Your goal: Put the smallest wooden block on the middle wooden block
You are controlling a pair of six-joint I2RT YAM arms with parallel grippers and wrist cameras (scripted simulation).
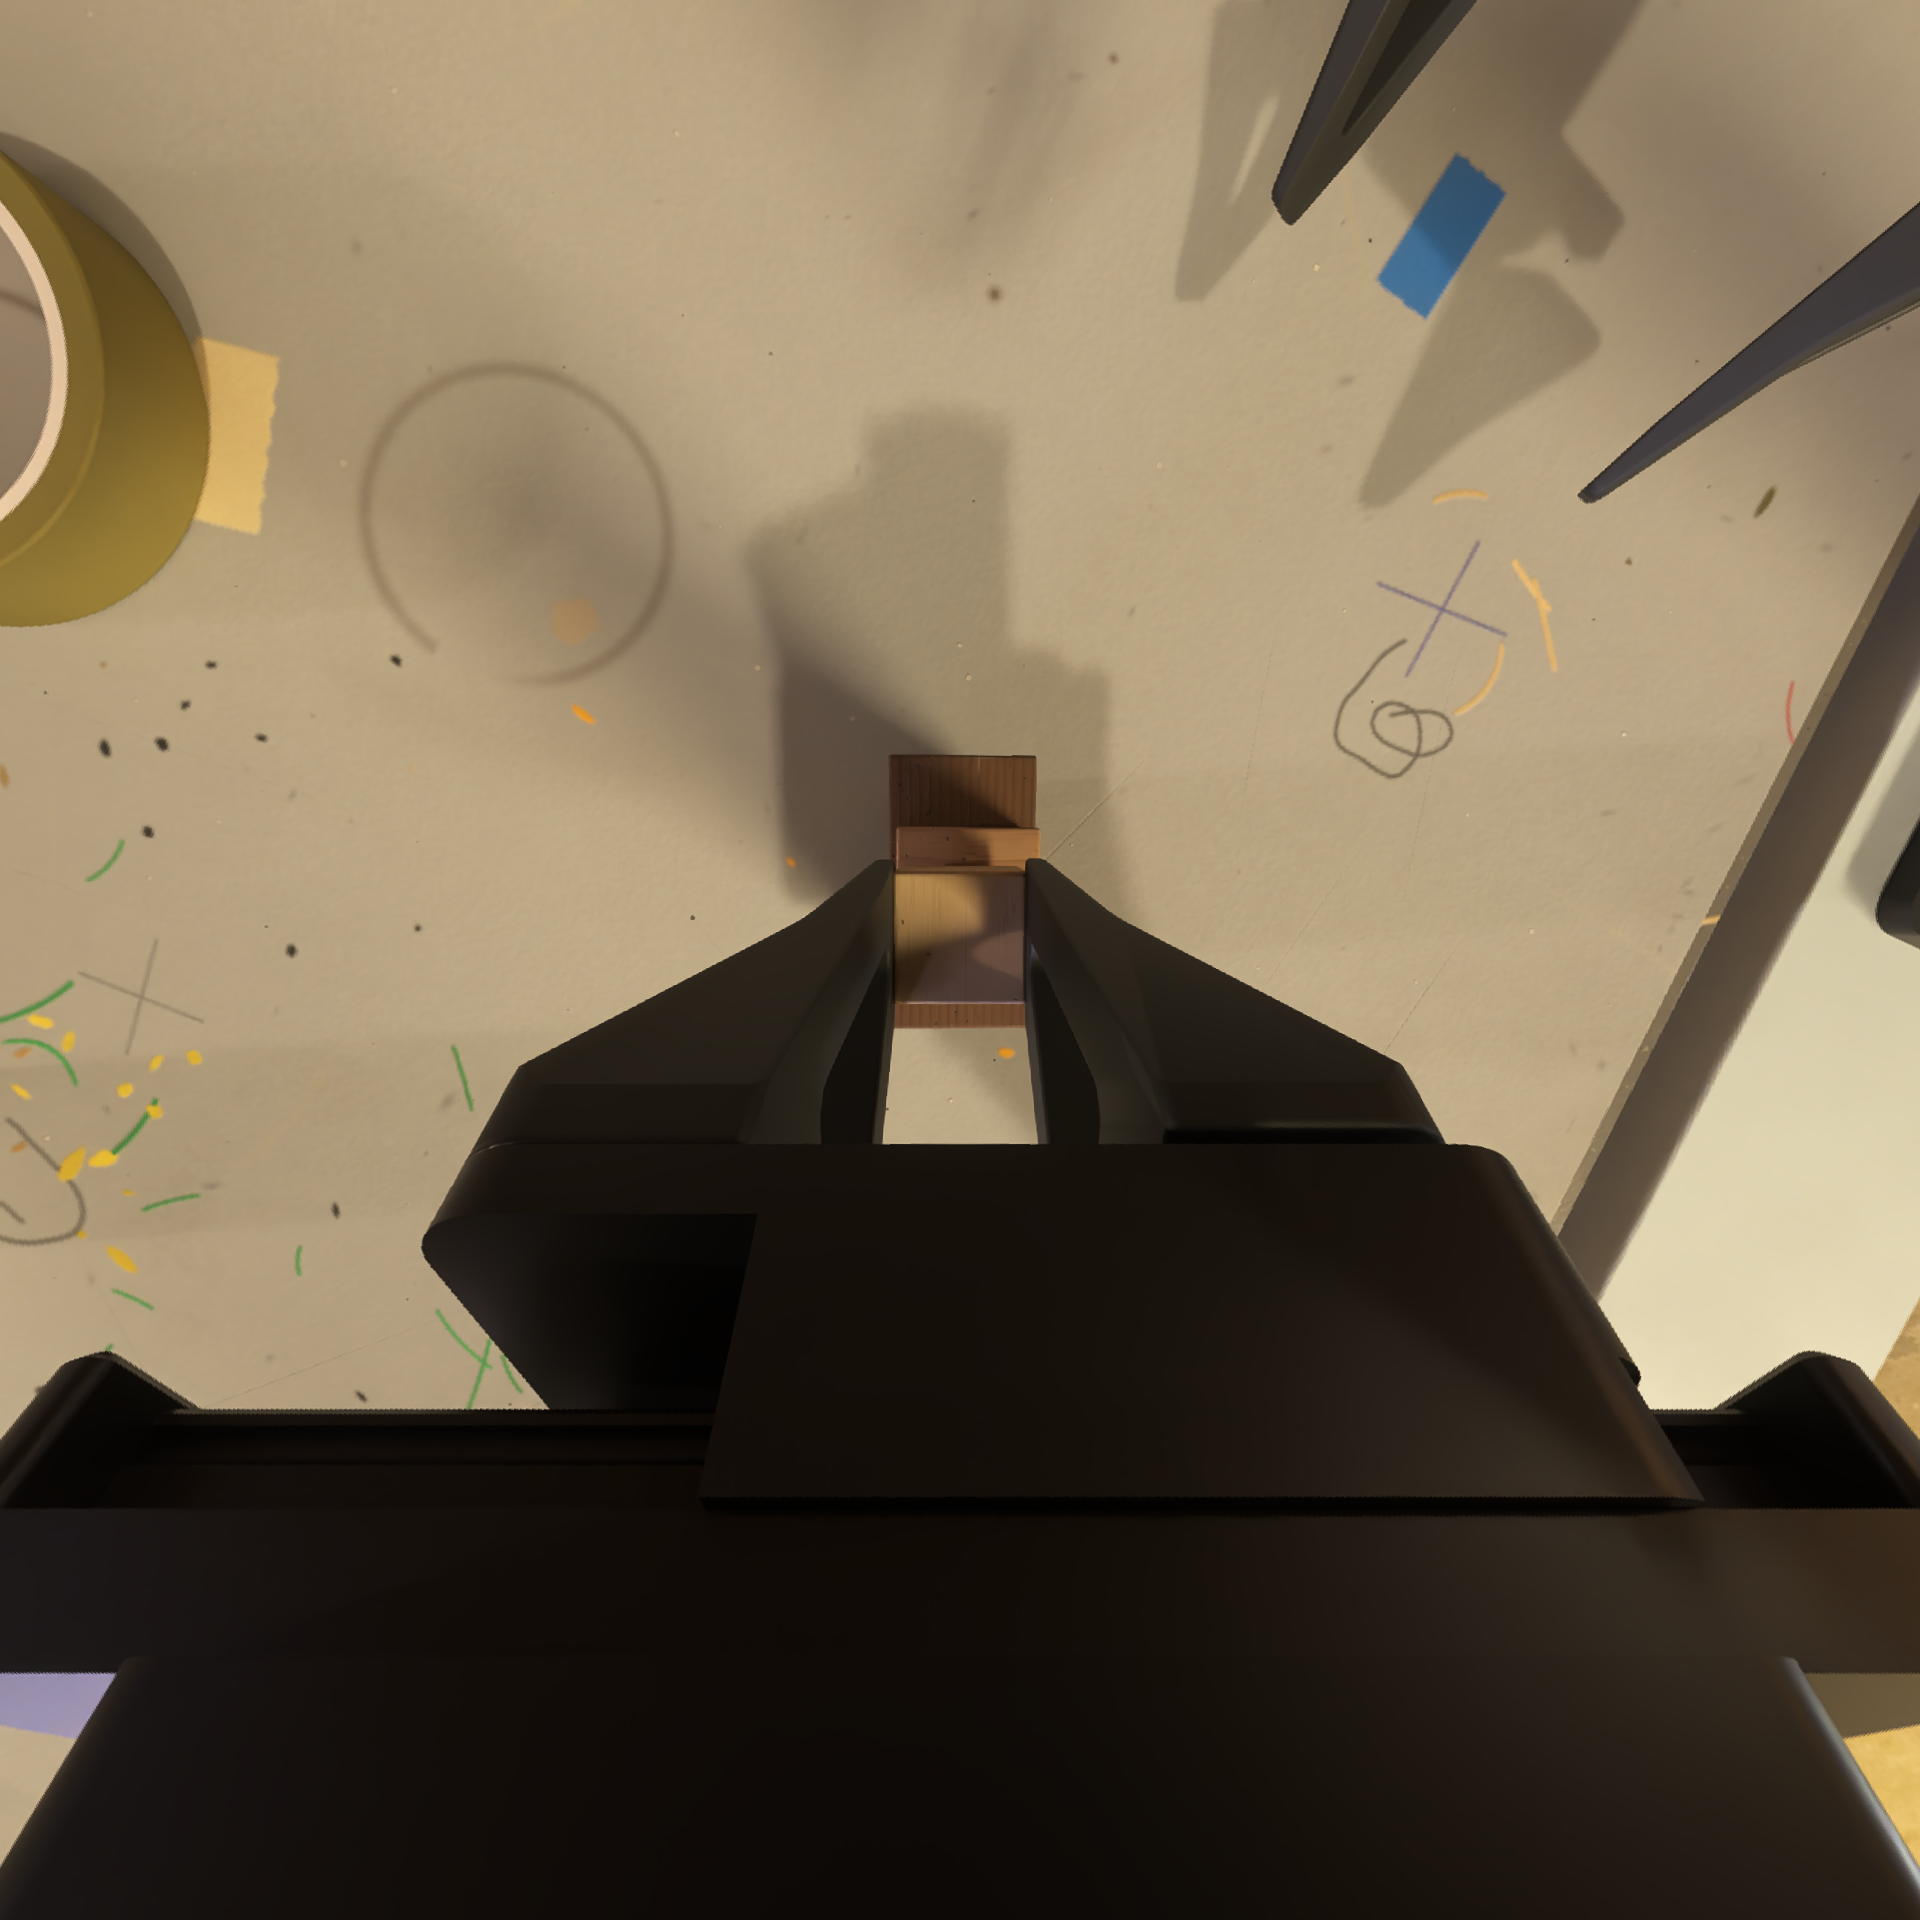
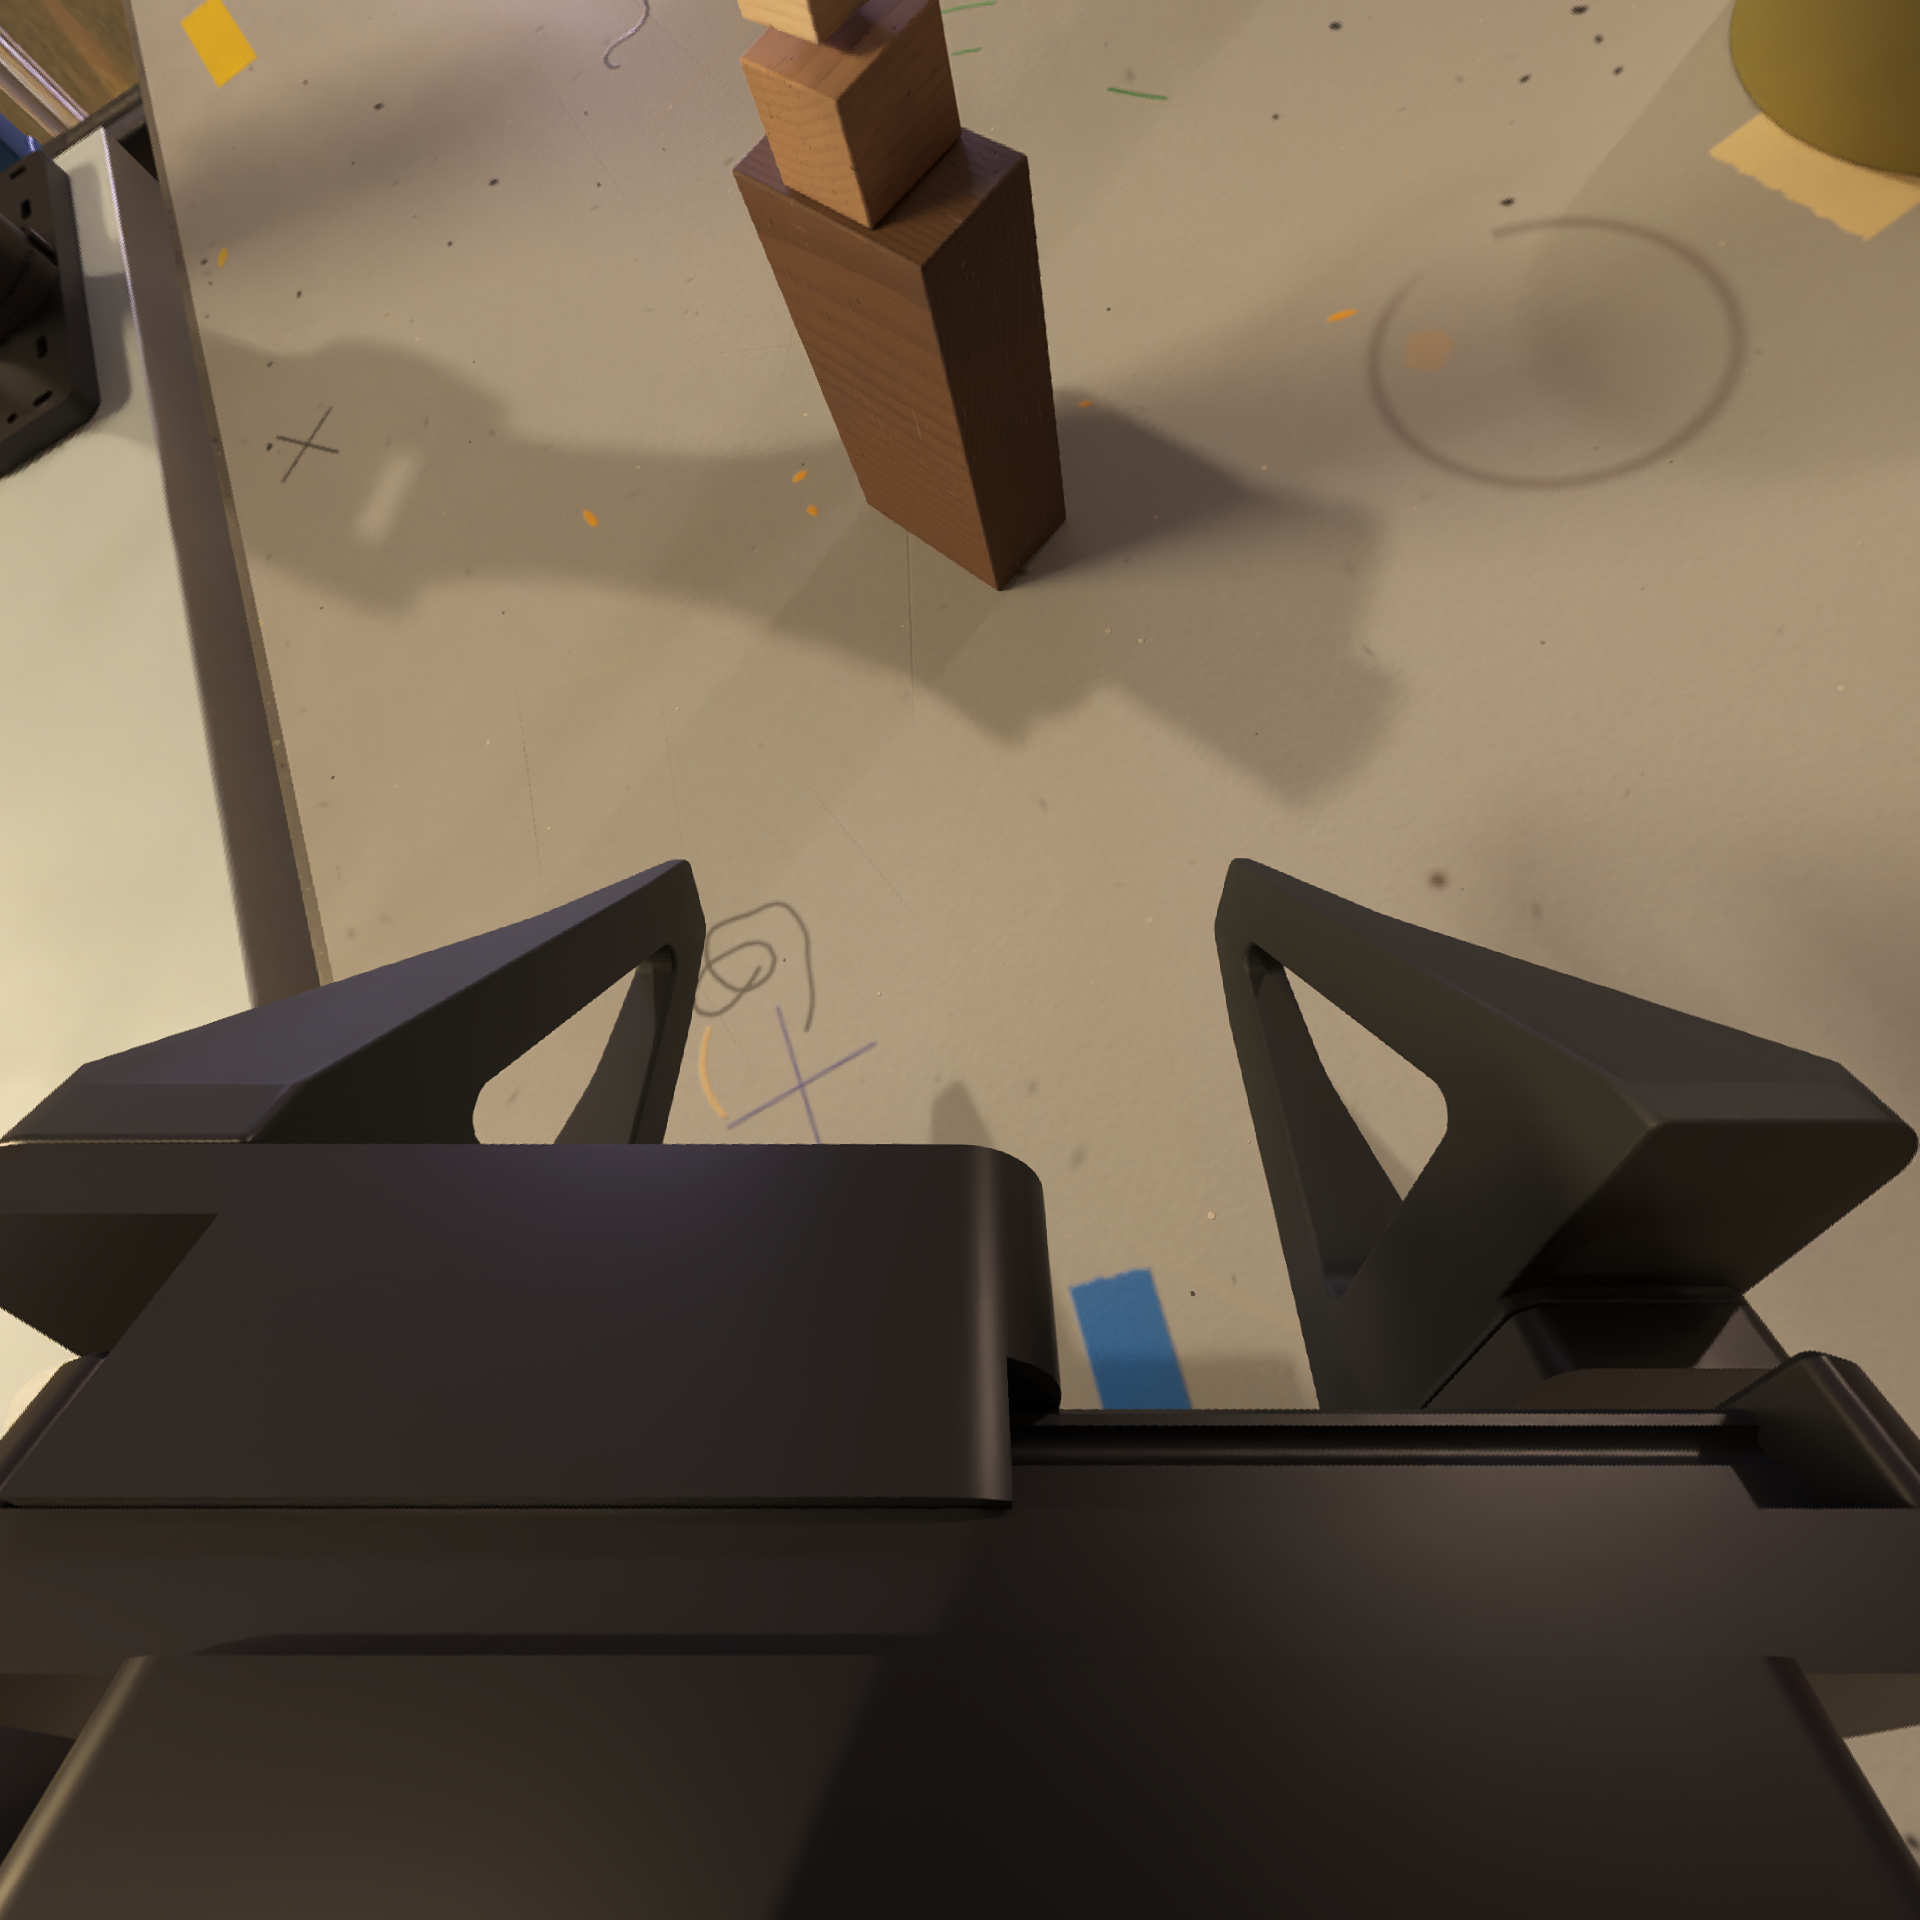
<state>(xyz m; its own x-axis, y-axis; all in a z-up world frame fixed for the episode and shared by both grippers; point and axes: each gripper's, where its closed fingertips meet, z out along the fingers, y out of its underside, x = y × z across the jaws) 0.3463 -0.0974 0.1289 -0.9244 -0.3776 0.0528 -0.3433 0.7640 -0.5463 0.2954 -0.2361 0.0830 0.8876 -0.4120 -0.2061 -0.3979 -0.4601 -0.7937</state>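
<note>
Left gripper [image 1: 960, 868] clamps the smallest wooden block [image 1: 958, 940], pale and square, over the stack. Both wrist views show the middle wooden block [image 2: 852, 130] upon the tall dark-grained block [image 2: 914, 353]; right gripper [image 2: 956, 883] gapes empty.

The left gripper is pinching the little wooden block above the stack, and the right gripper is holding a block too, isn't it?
Not quite. The right gripper holds nothing: the right wrist view shows its fingers spread wide apart with only table between them. The left gripper does pinch the little wooden block above the stack.
</note>
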